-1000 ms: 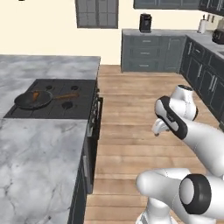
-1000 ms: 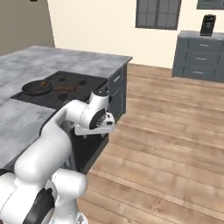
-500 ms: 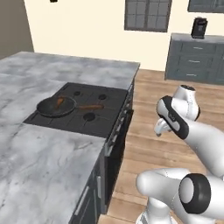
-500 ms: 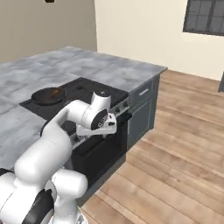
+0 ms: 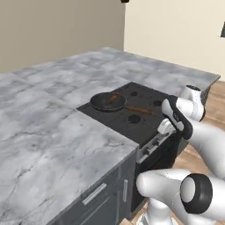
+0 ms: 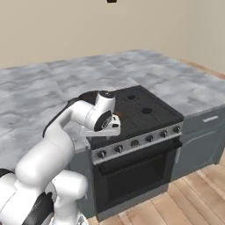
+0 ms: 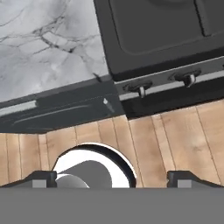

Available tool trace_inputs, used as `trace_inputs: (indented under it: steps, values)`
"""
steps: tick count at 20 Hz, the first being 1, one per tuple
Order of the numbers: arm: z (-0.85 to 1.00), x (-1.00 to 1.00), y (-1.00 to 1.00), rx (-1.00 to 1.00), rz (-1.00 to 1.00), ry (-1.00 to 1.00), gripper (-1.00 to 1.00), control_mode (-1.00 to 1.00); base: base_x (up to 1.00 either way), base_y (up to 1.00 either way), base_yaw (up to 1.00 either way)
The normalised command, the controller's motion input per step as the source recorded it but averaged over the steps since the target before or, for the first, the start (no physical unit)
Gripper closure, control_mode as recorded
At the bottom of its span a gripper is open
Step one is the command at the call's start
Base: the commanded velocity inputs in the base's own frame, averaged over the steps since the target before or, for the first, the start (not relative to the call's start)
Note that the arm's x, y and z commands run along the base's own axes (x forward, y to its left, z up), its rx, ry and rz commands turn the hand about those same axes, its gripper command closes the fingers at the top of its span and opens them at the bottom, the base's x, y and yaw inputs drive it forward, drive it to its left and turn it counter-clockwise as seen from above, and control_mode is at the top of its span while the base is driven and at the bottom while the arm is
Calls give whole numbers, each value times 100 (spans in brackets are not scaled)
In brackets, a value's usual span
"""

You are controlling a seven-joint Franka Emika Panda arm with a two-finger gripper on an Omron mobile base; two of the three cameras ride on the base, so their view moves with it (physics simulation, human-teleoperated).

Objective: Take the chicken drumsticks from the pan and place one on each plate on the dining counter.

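The marbled dining counter is spreading across the left and far side of the left base view, wrapping around the black stovetop that is sitting at its near right edge above the oven front. On the stovetop's far left corner the dark frying pan is resting over a burner, its brown wooden handle pointing right toward the middle of the cooktop. One orange-brown chicken drumstick is lying inside the pan toward its far side; how many pieces are lying there cannot be told. To the right, the white arm is hanging off the stove's front edge over the wooden floor, with the gripper facing down, its two dark fingertips standing spread as wide as they go and grasping nothing. In the hand view the oven knobs are lining the stove's front edge, with marbled counter to their left. In the right base view the arm is covering the pan's spot on the stovetop.
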Motion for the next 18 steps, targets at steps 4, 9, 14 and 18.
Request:
trace_inputs:
  steps: [4, 9, 14, 18]
  values:
    - [0, 0, 0, 0, 0, 0, -100, 100, 28, -35, 75]
    - [0, 0, 0, 0, 0, 0, -100, 100, 32, -51, 56]
    - [0, 0, 0, 0, 0, 0, -100, 100, 28, -79, 24]
    - [0, 0, 0, 0, 0, 0, -100, 100, 50, -71, 18]
